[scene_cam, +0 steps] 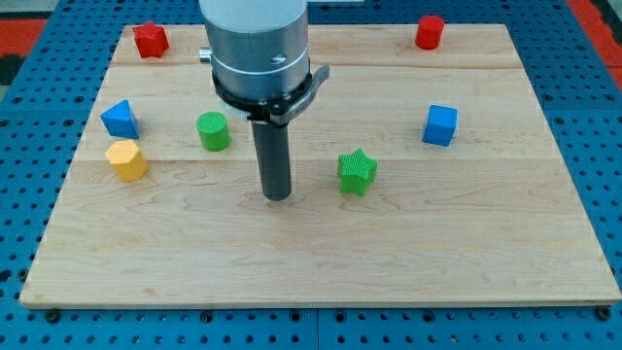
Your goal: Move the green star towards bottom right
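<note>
A single camera looks down obliquely from the near edge, framing the whole wooden board (321, 262) at moderate range.

We see a pale wooden desk (321, 262) made of long planks joined side by side, the grain running across the view. Beneath it and around its edges lies a blue perforated base (29, 107) with regular rows of small holes. At the view's top corners a red surface (24, 24) shows, perhaps another perforated panel, though too little is visible. The light is even and soft, with faint shadows.
</note>
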`<state>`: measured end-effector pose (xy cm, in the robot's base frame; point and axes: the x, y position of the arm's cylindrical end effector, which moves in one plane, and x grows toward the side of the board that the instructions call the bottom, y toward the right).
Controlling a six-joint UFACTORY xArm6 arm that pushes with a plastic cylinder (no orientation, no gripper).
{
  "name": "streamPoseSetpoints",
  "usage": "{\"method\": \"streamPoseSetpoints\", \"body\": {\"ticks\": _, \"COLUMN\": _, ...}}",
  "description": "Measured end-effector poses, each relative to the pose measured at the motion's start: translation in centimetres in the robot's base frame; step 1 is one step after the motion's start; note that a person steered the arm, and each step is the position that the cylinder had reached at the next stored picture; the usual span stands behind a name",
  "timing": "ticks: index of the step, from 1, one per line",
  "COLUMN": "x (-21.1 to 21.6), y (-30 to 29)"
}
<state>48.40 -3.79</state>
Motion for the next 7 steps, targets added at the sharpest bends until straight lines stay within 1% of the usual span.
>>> {"method": "streamPoseSetpoints", "body": {"ticks": 1, "x": -2.2, "y": 1.0}}
{"method": "streamPoseSetpoints", "body": {"ticks": 2, "x": -3.6, "y": 6.3}}
{"method": "streamPoseSetpoints", "body": {"ticks": 3, "x": -1.9, "y": 13.7}}
{"method": "streamPoseSetpoints", "body": {"ticks": 4, "x": 2.0, "y": 16.4}}
{"method": "streamPoseSetpoints", "body": {"ticks": 5, "x": 1.0, "y": 9.4}}
{"method": "streamPoseSetpoints", "body": {"ticks": 6, "x": 5.1, "y": 10.6}}
{"method": "streamPoseSetpoints", "body": {"ticks": 7, "x": 6.2, "y": 13.8}}
